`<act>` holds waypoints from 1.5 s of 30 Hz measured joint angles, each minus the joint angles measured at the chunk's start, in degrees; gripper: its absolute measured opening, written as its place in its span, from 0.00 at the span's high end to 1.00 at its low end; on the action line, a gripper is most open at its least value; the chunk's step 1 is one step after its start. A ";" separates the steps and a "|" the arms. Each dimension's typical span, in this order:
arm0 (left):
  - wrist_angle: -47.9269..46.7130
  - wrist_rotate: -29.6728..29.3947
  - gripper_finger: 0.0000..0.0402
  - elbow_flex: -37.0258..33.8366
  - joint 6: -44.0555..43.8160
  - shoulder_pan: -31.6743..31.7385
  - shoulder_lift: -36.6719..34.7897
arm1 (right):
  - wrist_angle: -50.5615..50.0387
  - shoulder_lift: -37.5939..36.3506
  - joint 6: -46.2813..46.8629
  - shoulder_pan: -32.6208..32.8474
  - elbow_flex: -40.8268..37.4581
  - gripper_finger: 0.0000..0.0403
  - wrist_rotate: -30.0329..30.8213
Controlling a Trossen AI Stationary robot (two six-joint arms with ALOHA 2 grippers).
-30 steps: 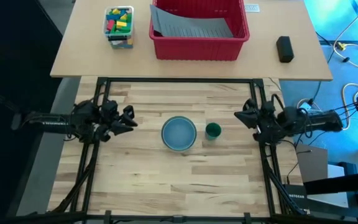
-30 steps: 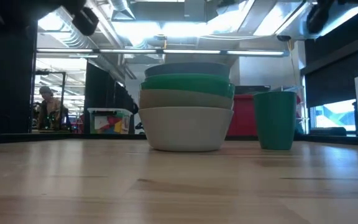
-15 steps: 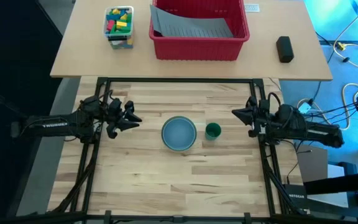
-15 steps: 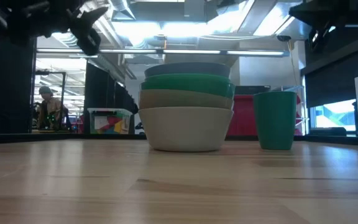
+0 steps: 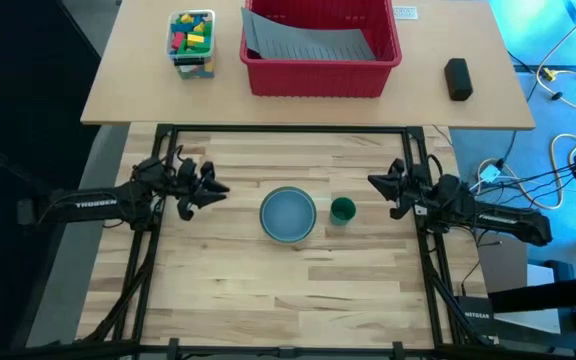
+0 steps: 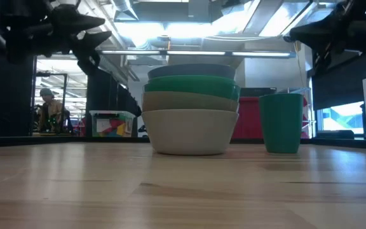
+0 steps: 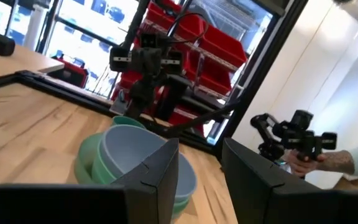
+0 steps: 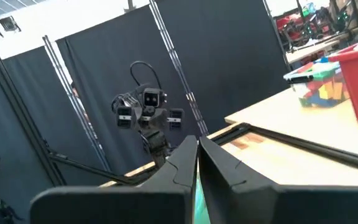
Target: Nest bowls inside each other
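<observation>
Bowls [image 6: 191, 108] stacked, layers only sideways.

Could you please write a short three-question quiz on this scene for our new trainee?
1. True or false: the bowls sit nested in one stack.
2. What stands just beside the stack, toward the right arm? A) a red bin B) a small green cup C) a box of blocks
3. Fill in: the right hand is ____, holding nothing.

Key: 1 true. 2 B, the small green cup. 3 shut. The left hand is open and holds nothing either; both wait off to the sides of the stack.
</observation>
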 joint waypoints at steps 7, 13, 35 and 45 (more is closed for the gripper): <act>-5.26 -0.03 0.74 -2.59 -1.79 0.52 -5.98 | -1.93 0.01 -0.02 0.00 -0.01 1.00 1.68; -9.78 -0.05 0.74 -4.82 -3.32 0.96 -11.10 | -3.60 0.02 -0.05 0.00 -0.02 1.00 3.14; -44.07 -1.82 0.80 -4.24 -0.10 1.08 -38.62 | -9.38 0.01 -5.08 0.01 -0.01 1.00 0.27; -56.61 -3.77 0.81 -1.10 7.94 0.89 -38.95 | -12.04 0.02 -13.75 0.04 0.02 1.00 -3.48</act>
